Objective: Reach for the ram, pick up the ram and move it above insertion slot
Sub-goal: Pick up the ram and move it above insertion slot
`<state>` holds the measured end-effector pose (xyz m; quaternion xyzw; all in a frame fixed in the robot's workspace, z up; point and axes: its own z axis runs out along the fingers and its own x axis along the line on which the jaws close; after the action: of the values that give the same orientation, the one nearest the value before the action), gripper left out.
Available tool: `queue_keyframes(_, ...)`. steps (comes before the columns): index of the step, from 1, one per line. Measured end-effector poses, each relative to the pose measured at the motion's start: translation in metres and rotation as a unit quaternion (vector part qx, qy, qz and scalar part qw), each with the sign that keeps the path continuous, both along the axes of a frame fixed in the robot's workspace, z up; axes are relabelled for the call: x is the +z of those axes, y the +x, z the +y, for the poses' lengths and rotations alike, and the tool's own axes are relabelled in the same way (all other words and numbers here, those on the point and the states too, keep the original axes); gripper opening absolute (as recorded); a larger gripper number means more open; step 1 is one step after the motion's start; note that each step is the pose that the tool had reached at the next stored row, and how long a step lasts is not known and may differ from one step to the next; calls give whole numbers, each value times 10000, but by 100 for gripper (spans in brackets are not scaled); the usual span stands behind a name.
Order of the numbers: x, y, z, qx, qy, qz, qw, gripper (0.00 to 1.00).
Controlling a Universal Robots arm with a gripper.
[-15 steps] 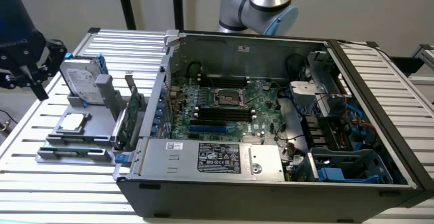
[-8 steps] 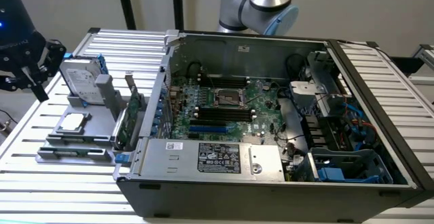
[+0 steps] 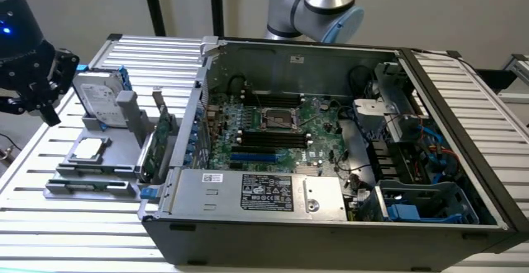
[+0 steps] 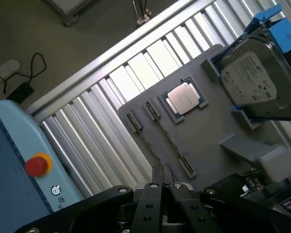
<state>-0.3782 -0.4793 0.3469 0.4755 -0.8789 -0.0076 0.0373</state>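
The ram (image 4: 168, 139) is a thin green stick standing on edge between two grey clips on the grey holder plate (image 4: 208, 131), beside a silver processor chip (image 4: 185, 98). My gripper (image 4: 162, 174) hovers above the plate's near end, a little short of the ram, shut with nothing between its fingers. In the exterior view my black gripper (image 3: 46, 109) hangs at the far left, beyond the holder plate (image 3: 111, 146). The black insertion slots (image 3: 273, 138) lie on the motherboard inside the open computer case (image 3: 331, 223).
A silver hard drive with blue rails (image 3: 101, 96) stands upright on the plate, and a broader green card (image 3: 163, 138) stands next to the case wall. A teach pendant with a red button (image 4: 37, 165) lies on the slatted table (image 3: 74, 242).
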Motion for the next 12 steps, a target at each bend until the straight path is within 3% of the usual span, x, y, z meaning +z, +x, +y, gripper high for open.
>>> queue_keyframes(3,-7,0,0,272,0,0,9996,11)
queue_keyframes(7,-14,0,0,630,7,-2,9980,11)
queue_keyframes(12,-19,-1,1,1021,64,-28,9948,11)
